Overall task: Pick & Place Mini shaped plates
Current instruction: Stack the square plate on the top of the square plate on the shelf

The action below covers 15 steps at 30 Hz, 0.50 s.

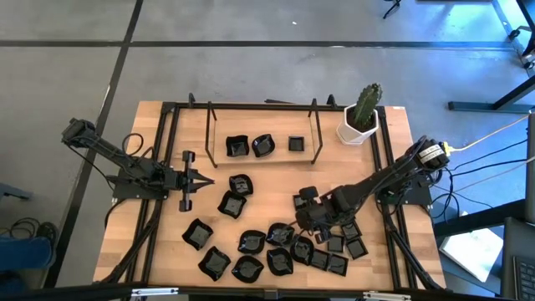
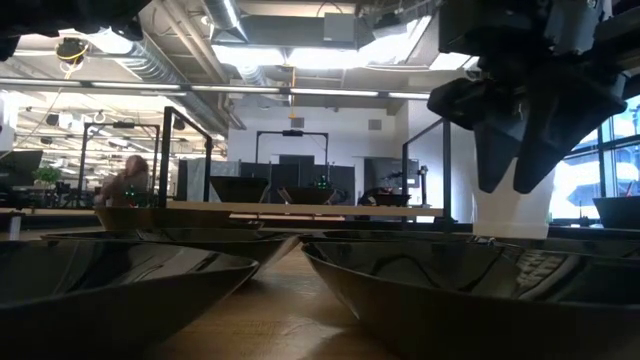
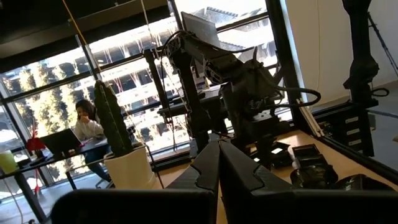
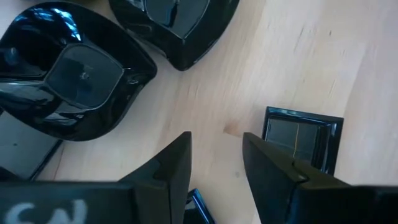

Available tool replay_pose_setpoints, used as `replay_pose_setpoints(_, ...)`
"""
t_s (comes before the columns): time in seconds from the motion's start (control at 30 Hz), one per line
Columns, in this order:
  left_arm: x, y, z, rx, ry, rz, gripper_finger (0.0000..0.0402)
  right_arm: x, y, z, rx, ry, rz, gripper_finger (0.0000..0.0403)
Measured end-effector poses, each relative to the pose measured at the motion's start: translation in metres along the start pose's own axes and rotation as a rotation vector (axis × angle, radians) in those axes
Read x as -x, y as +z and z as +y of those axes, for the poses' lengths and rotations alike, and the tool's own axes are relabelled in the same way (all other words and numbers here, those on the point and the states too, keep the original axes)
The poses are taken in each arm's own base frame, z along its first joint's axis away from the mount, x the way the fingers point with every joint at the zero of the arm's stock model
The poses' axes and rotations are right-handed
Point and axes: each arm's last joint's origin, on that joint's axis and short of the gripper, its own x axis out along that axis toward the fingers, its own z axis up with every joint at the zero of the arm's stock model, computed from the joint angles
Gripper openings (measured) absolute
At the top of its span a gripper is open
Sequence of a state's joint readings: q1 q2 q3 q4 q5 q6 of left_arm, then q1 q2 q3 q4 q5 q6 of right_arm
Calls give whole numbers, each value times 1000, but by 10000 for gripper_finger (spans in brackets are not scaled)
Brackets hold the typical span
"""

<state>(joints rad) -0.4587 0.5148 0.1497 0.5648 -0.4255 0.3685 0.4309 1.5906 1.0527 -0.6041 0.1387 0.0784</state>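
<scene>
Overhead, a pale wooden surface (image 1: 167, 251) with visible grain carries a scatter of tiny glossy black mini plates (image 1: 251, 242), mirror-smooth and reflective. Some are square with flat centres, others rounded with wavy, petal-like rims. Most lie in a loose cluster on the near half of the surface, and three more sit in a row inside a thin black metal frame (image 1: 263, 130) at the far side. A white faceted pot holding a green ribbed cactus (image 1: 362, 117) stands at the far right corner.

The right tool (image 1: 306, 209), matte dark with two wedge-shaped fingers, hovers low over the right part of the cluster. Its fingers are spread apart and hold nothing. In the right wrist view, bare wood shows between the right tool (image 4: 214, 158) fingers; a small square black plate (image 4: 298, 140) lies just beside one finger, and two rounded black plates (image 4: 68, 74) lie near, ahead of the other.

The left tool (image 1: 203, 180) waits above the left half of the surface, its fingers pressed together and empty, apart from the plates.

Around the surface lies a grey concrete floor (image 1: 67, 75) with dark seams. At table height, an open workshop shows beyond, with ceiling ducts, bright strip lights, large windows, and a person (image 2: 128, 180) seated far back.
</scene>
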Motion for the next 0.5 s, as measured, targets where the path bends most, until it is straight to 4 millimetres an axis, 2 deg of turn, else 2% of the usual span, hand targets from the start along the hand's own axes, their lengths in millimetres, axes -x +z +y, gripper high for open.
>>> replay_pose_setpoints(0.5,0,0,0,9,0,0,6,0,0,0,0,0,0,142)
